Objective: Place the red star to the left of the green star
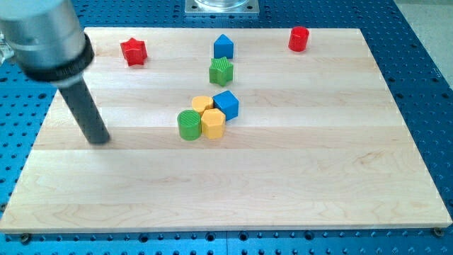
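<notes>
The red star (133, 51) lies near the view's top left of the wooden board (297, 177). The green star (221, 71) lies right of it, near the top middle, just below a blue house-shaped block (224, 47). My tip (100, 139) rests on the board at the view's left, well below the red star and left of the central cluster of blocks. It touches no block.
A cluster sits mid-board: a green cylinder (189, 125), a yellow block (202, 105), a yellow hexagonal block (213, 123) and a blue cube (226, 105). A red cylinder (299, 39) stands at the top right. A metal arm base (221, 6) is at the top edge.
</notes>
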Tool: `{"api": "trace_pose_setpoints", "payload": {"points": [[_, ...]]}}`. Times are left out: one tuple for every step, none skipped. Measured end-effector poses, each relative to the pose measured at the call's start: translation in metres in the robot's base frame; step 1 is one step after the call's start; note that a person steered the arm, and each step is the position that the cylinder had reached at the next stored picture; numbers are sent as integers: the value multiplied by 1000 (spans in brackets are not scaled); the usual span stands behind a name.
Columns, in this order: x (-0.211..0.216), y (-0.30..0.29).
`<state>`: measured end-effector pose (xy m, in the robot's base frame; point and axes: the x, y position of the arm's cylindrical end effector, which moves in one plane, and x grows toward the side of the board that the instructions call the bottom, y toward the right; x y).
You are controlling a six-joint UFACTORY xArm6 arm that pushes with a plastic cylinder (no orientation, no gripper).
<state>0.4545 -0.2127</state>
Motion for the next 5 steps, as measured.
{"api": "trace_pose_setpoints", "payload": {"points": [[-46, -18], [-46, -18], [-59, -12], [-68, 10], [-135, -23]]}}
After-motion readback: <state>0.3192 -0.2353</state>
